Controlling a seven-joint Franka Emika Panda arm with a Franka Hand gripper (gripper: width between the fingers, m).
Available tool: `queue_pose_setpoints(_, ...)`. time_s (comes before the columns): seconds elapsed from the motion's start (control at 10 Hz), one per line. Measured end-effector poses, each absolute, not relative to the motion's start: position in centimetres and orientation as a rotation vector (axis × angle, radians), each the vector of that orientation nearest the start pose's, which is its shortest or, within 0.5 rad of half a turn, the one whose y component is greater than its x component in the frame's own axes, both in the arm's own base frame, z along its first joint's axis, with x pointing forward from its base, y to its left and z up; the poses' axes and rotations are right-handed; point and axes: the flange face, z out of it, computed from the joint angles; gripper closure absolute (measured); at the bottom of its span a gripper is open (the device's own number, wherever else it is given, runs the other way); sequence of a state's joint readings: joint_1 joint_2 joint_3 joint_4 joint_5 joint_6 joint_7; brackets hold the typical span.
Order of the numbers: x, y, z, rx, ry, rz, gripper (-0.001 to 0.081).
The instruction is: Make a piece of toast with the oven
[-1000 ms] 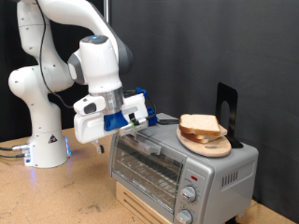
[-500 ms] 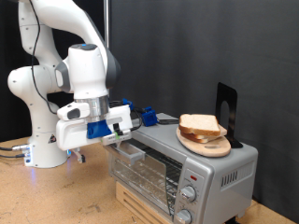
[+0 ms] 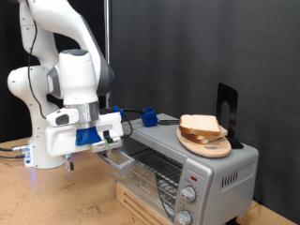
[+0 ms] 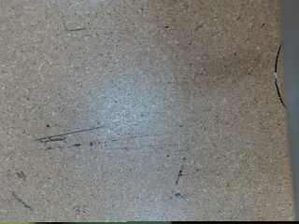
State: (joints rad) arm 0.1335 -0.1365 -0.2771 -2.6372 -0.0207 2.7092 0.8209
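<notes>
1. While the oven [image 3: 183, 171] stands with its door [image 3: 120, 159] pulled partly open, the gripper [image 3: 114, 137] sits at the door's upper edge; its fingers are wide open.
2. On the oven's top, two slices of toast [image 3: 201, 125] lie on a round wooden plate [image 3: 208, 143].
3. Only scratched, speckled tabletop [image 4: 131, 112] fills the wrist view.

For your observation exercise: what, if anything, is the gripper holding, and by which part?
It is holding nothing. The gripper sits at the oven door's edge; its fingers are wide open. The toast lies untouched on the plate.
</notes>
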Motion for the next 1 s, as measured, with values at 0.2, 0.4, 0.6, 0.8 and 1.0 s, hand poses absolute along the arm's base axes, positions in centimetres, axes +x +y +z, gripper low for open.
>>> queue_pose_setpoints(0.2, 43.7, -6.57, 30.71, -2.699, 1.374, -0.31, -0.0002)
queue_pose_setpoints(0.4, 43.48, -6.95, 30.48, -2.691, 1.368, -0.341, -0.0002)
queue_pose_setpoints(0.6, 43.31, -7.07, 30.33, -2.663, 1.374, -0.353, -0.0002)
queue_pose_setpoints(0.8, 43.2, -7.16, 30.23, -2.613, 1.407, -0.341, -0.0002)
queue_pose_setpoints(1.0, 43.24, -7.09, 30.14, -2.584, 1.445, -0.331, -0.0002)
